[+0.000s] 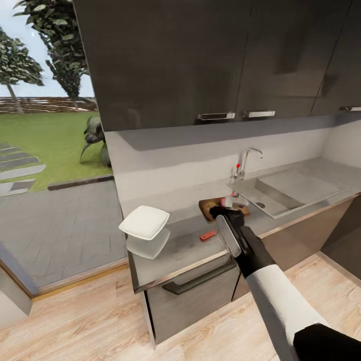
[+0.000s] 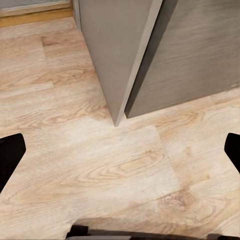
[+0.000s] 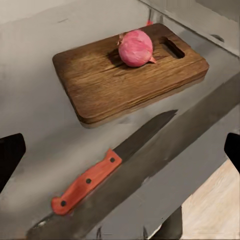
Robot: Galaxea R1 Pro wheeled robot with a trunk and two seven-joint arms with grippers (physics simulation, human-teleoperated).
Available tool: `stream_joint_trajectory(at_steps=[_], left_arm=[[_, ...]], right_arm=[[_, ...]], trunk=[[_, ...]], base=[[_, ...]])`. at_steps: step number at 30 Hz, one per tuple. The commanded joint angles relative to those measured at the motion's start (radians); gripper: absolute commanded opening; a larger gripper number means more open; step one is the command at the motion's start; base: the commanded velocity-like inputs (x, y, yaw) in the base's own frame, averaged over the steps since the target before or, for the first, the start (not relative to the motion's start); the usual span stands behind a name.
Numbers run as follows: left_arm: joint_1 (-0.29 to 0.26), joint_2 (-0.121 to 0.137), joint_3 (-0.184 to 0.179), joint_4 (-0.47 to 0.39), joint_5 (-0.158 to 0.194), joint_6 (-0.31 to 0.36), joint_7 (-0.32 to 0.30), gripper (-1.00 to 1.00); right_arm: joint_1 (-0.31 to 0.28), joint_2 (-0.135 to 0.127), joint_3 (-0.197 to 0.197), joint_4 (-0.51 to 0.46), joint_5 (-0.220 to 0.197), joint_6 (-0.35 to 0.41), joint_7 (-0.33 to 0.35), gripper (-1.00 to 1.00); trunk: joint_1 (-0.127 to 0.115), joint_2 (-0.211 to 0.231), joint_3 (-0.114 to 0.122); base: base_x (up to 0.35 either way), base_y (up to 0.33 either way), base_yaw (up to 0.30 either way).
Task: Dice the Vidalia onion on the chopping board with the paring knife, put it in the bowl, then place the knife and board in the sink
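**Onion on the board, right arm poised above the knife**

From the head camera I have the right arm reaching out over the tabletop [image 1: 190, 245], its end effector [image 1: 224, 209] hanging just above the near edge of the chopping board [image 1: 206, 206]. In the right wrist camera the two fingertips [image 3: 11, 155] sit wide apart at the frame edges with nothing between them, so that end effector is open and empty.

The Vidalia onion [image 3: 135, 48] rests whole on the chopping board [image 3: 125, 75], toward the end with the slot handle. The paring knife [image 3: 107, 172] lies flat on the tabletop just beside the board's near long edge, apart from it, red handle pointing left and toward me, dark blade pointing toward the sink. In the head view I pick out its red handle [image 1: 208, 235] left of my forearm.

The sink [image 1: 286, 193] is to the right of the board, chrome tap [image 1: 245, 163] at its far left corner. The white bowl [image 1: 145, 222] stands well to the left, near the tabletop's end.

The left end effector [image 2: 120, 155] points down at the wooden floor [image 2: 100, 170] beside a cabinet corner [image 2: 117, 75], fingers spread and holding nothing.
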Motion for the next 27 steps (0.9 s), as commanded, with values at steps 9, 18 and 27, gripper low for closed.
stream_joint_trajectory(at_steps=[9,18,27], left_arm=[[0.0,0.001,-0.005,0.0,0.008,-0.003,0.008,1.0],[0.0,0.001,-0.005,0.004,0.008,-0.003,0.007,1.0],[-0.001,0.001,-0.005,0.006,0.008,-0.003,0.007,1.0]], right_arm=[[-0.033,-0.006,-0.09,0.078,-0.072,-0.027,-0.04,1.0],[-0.033,0.002,-0.102,0.144,-0.077,-0.075,-0.104,1.0],[-0.033,0.004,-0.1,0.183,-0.078,-0.093,-0.105,1.0]], trunk=[[0.001,-0.002,-0.002],[0.001,-0.002,-0.002],[0.001,-0.002,-0.002]], base=[[0.0,0.0,0.0],[0.0,0.009,0.0],[0.0,0.209,0.0]])
